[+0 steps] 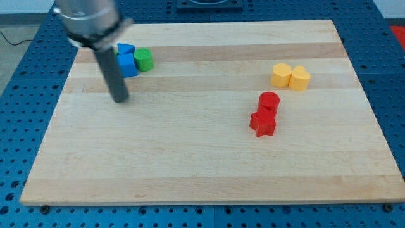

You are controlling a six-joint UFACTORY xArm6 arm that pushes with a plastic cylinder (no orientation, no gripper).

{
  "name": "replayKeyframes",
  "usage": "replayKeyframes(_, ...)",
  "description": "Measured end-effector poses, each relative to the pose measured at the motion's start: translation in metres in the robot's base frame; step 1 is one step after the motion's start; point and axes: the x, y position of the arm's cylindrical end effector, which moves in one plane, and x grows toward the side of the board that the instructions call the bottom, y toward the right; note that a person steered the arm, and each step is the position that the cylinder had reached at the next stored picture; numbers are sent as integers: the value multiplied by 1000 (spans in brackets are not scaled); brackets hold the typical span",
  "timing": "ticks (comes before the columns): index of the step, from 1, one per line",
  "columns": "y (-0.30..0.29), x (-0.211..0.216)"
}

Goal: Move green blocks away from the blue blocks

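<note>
Overhead, a pale wooden desk (202, 164) fills most of the view, resting on a blue perforated base (19, 114). At far left, the arm's dark rod (112, 69) slants down, blurred at its top, and my tip (120, 100) meets the wood just nearer than the blue blocks; no hand shows, so no grip can be told. Two blue blocks sit at far left, a cube-like one (128, 64) partly hidden by the rod and a smaller one (125, 49) behind it. A green cylinder (143, 59) touches the cube's right side. Well apart at right, a red cylinder (269, 101) adjoins a red star-like block (262, 123). Farther right, two yellow blocks (281, 75) (299, 78) sit touching.
</note>
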Motion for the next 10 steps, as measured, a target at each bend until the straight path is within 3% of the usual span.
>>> replayKeyframes(1, -67, -46)
replayKeyframes(2, -95, -65)
replayKeyframes(3, -84, -70)
replayKeyframes(6, 75, -96)
replayKeyframes(7, 64, -96)
replayKeyframes(8, 18, -93)
replayKeyframes(10, 19, -73)
